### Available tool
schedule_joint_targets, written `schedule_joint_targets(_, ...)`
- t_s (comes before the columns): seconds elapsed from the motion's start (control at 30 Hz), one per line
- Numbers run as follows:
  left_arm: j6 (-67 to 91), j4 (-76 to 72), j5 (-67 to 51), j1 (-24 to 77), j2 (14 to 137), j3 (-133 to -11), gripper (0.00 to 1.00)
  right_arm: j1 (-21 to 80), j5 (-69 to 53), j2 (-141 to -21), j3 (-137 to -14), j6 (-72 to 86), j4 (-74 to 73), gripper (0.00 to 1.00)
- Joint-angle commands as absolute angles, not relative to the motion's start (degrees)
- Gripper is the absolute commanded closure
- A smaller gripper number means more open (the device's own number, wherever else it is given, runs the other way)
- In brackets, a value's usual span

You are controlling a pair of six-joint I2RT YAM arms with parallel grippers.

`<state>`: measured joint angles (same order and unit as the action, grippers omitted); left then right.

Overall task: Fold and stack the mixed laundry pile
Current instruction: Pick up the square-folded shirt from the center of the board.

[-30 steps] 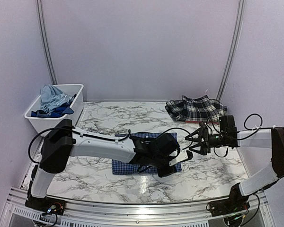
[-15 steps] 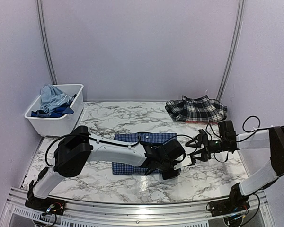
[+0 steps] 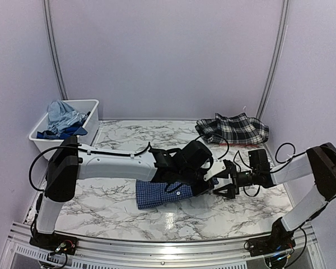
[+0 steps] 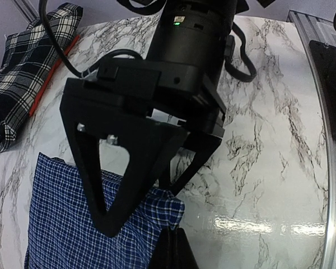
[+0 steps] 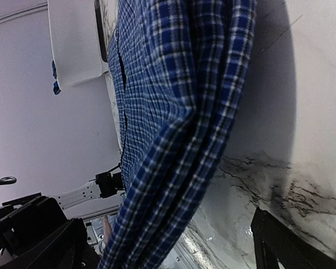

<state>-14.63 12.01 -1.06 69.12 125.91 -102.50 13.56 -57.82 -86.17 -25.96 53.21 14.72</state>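
Navy check shirt (image 3: 162,194): near the middle of the desk (image 3: 117,147), doubled into a rough rectangle. Its right edge is raised off the marble, and the right wrist view shows several layers there.

Handling (judgement): light, limp woven cloth with no stiffness. The layers will slide over one another and sag wherever you leave them unsupported. Take it at the corners or along the folded edge, pinching all the layers at once — a grab in mid-panel would only bunch it.

Left gripper (image 3: 204,180): fingers closed tight on the corner of that raised right edge.

Right gripper (image 3: 218,188): fingers spread wide just beside the lifted edge, holding nothing.

Further out:
- The black-and-white plaid piece (image 3: 233,129) lies rumpled at the far right of the desk, well apart. It looks equally soft but bulkier, so expect it to spill out of a single pinch.
- The light blue T-shirt (image 3: 63,115) and the royal blue garment (image 3: 60,134) are heaped in the white bin (image 3: 59,147) at far left.

Get both corners level before you fold.
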Motion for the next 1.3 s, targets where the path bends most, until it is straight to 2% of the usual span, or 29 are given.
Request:
schedule_joint_targets(0.0, -14.1, 10.3, -3.2, 69.3, 123.7, -101.1, 1.00, 15.7, -56.8, -91.2, -25.6, 64.8, 29.8, 0.04)
schedule_joint_targets(0.27, -14.1, 8.3, -5.1, 69.4, 121.0, -97.9, 1.00, 19.6, -55.4, -107.3, -32.7, 74.3, 44.1, 0.22)
schedule_joint_targets(0.43, -14.8, 7.8, -7.0, 69.4, 120.3, -96.2, 1.00, 19.8, -56.6, -111.6, -36.7, 71.2, 40.8, 0.39)
schedule_joint_targets(0.53, -14.6, 7.1, -7.3, 69.4, 119.8, -95.0, 1.00, 20.0, -56.9, -112.8, -38.8, 67.9, 36.4, 0.53)
schedule_joint_targets(0.67, -14.3, 6.9, -6.0, 69.4, 119.3, -94.7, 1.00, 20.1, -54.8, -111.4, -42.6, 58.8, 24.9, 0.86)
schedule_joint_targets(0.7, -13.3, 7.0, -4.9, 69.4, 118.9, -94.5, 0.96, 20.1, -53.8, -110.3, -43.8, 55.8, 18.8, 0.97)
schedule_joint_targets(0.73, -12.3, 6.9, -3.6, 69.4, 118.3, -94.2, 0.83, 20.1, -52.7, -109.2, -44.9, 52.6, 14.4, 1.00)
schedule_joint_targets(0.9, -6.1, 6.9, 2.7, 68.2, 112.7, -89.2, 0.34, 20.0, -45.9, -103.3, -52.5, 35.7, -10.5, 1.00)
schedule_joint_targets(0.97, -3.7, 6.3, 3.1, 67.2, 109.4, -85.8, 0.22, 19.6, -43.7, -101.7, -54.8, 29.9, -18.6, 1.00)
schedule_joint_targets(1.1, -0.5, 5.1, 5.3, 65.5, 103.2, -78.7, 0.02, 17.8, -35.9, -98.4, -58.0, 18.6, -32.4, 1.00)
schedule_joint_targets(1.27, 2.7, 5.0, 9.2, 64.4, 97.4, -72.7, 0.01, 13.7, -22.2, -92.9, -62.5, 9.0, -45.8, 1.00)
